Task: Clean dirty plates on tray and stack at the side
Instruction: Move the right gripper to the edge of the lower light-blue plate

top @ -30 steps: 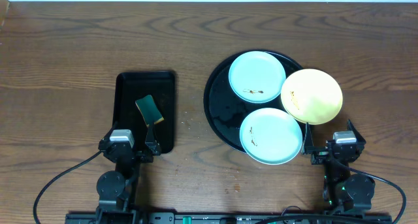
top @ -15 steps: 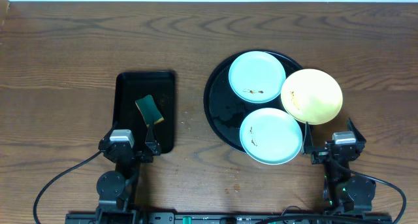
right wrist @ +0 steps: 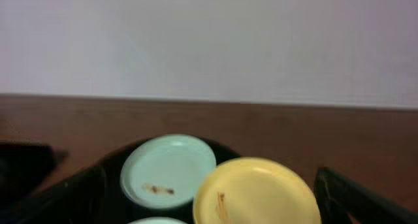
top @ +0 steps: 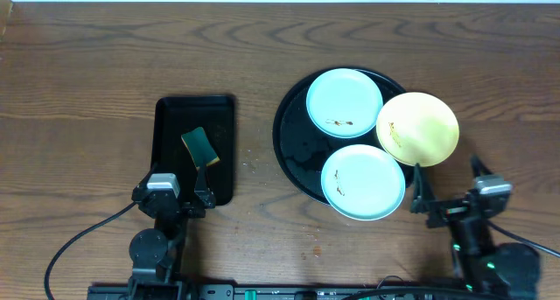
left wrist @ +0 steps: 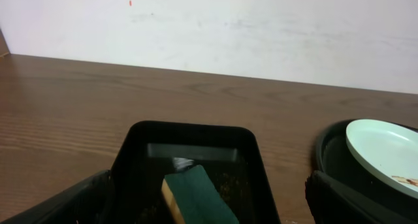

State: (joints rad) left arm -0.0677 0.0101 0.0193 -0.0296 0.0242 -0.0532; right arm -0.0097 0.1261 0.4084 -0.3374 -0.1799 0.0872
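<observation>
Table: brown wood table [top: 87,73], white wall behind it.
Tray: big round glossy black tray [top: 293,151] on R half of the table; raised rim shows in both wrist views.
Plates: all 3 on or against the tray, none stacked at the side.
Far plate: pale blue far plate [top: 344,103] flat at the tray's far side, brown specks nr its near edge.
Near plate: pale blue near plate [top: 363,182] at the tray's near side, hangs a bit over the near rim, small brown mark on its L part.
Yellow plate: pale yellow plate [top: 417,129] at the tray's R edge, abt half out over the table; touches or just overlaps both blue ones, can't tell which. Brown specks on its L part.
Rect tray: small black rect tray [top: 171,125] on L half, well apart from the round one.
Sponge: green sponge [top: 200,147] w/ yellowish underside lies askew in the rect tray.
L gripper: left gripper [top: 171,195] at the rect tray's near edge, jaws spread wide, nothing btwn them; sponge just beyond in the wrist view.
R gripper: right gripper [top: 451,191] on the near side of the yellow plate, just beside the near plate's R edge, angled; jaws wide apart, gripping nothing.
</observation>
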